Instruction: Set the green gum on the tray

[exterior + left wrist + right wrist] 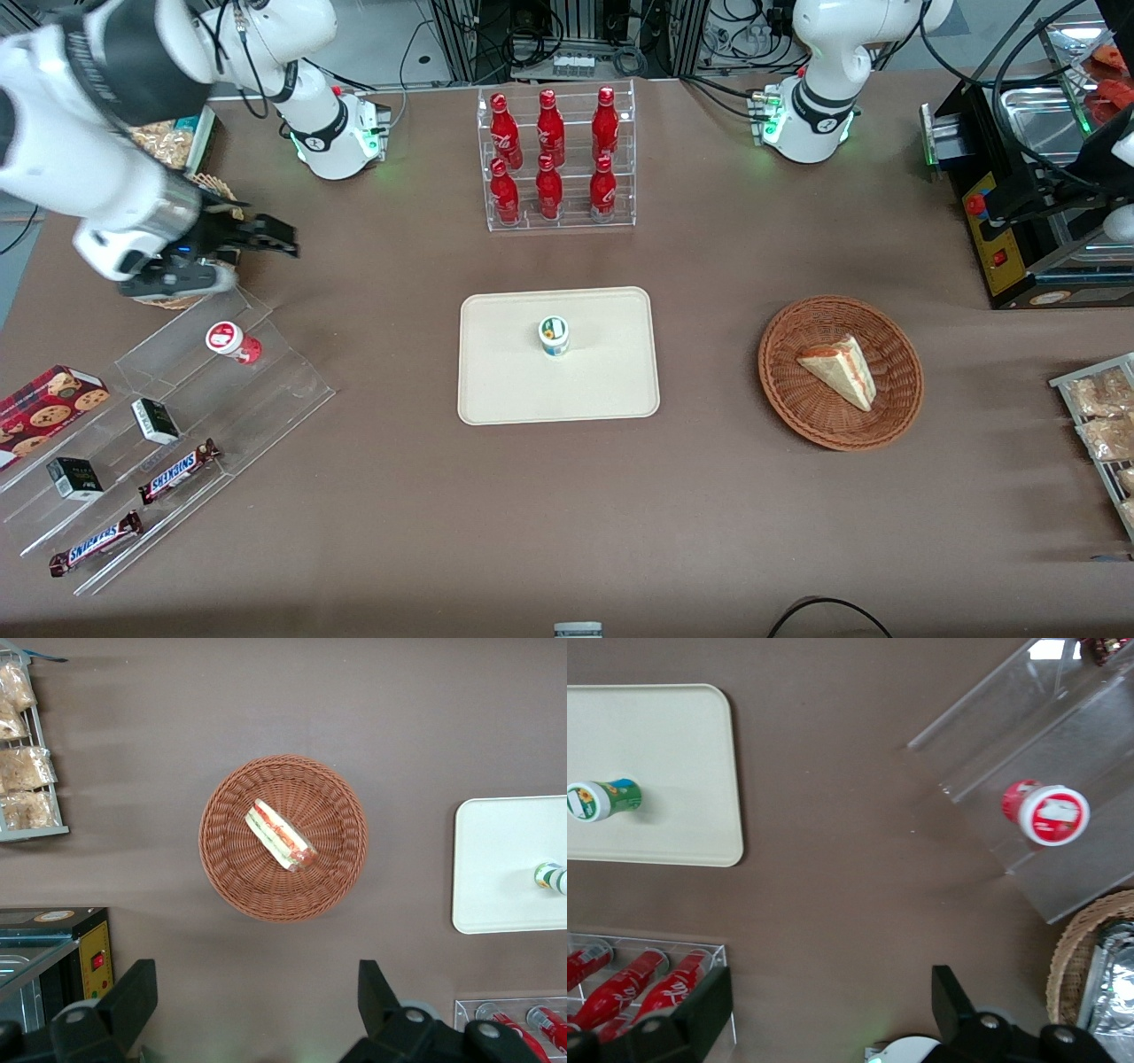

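The green gum (pixel 554 336) is a small green bottle with a white lid. It stands upright near the middle of the cream-beige tray (pixel 505 390). It also shows in the right wrist view (pixel 602 800) on the tray (pixel 664 762), and at the edge of the left wrist view (pixel 551 877). My right gripper (pixel 282 239) is open and empty. It hangs high above the table toward the working arm's end, well away from the tray and above the clear stepped shelf's upper end. Nothing lies between its fingers (pixel 700 1010).
A red-lidded bottle (pixel 232 341) stands on the clear stepped shelf (pixel 266 390), with Snickers bars (pixel 177 472) and small boxes lower down. A clear rack of red bottles (pixel 554 159) stands farther from the camera than the tray. A wicker basket with a sandwich (pixel 840 370) lies toward the parked arm's end.
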